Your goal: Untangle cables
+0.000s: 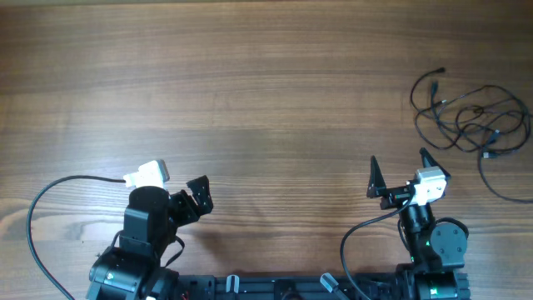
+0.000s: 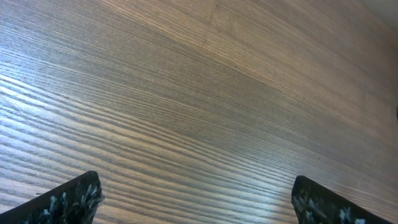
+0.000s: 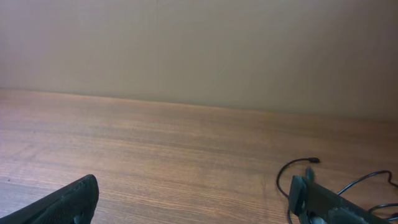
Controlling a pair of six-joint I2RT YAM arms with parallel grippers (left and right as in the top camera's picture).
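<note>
Overhead view: a brown wood-grain worktop (image 1: 266, 83) fills the frame. The cables (image 1: 470, 117), thin dark cords in a loose tangle, lie at the far right edge, just beyond the right jaws. Both arms sit at the near edge. The left jaws and the right jaws are spread wide, holding nothing. A thicker black wire (image 1: 37, 208) loops beside the left arm.

Left wrist view: slanting wood grain, with the spread jaw tips in the bottom corners.

Right wrist view: the worktop meets a plain beige wall (image 3: 199, 50). The cables show at lower right, partly hidden behind one jaw tip.
</note>
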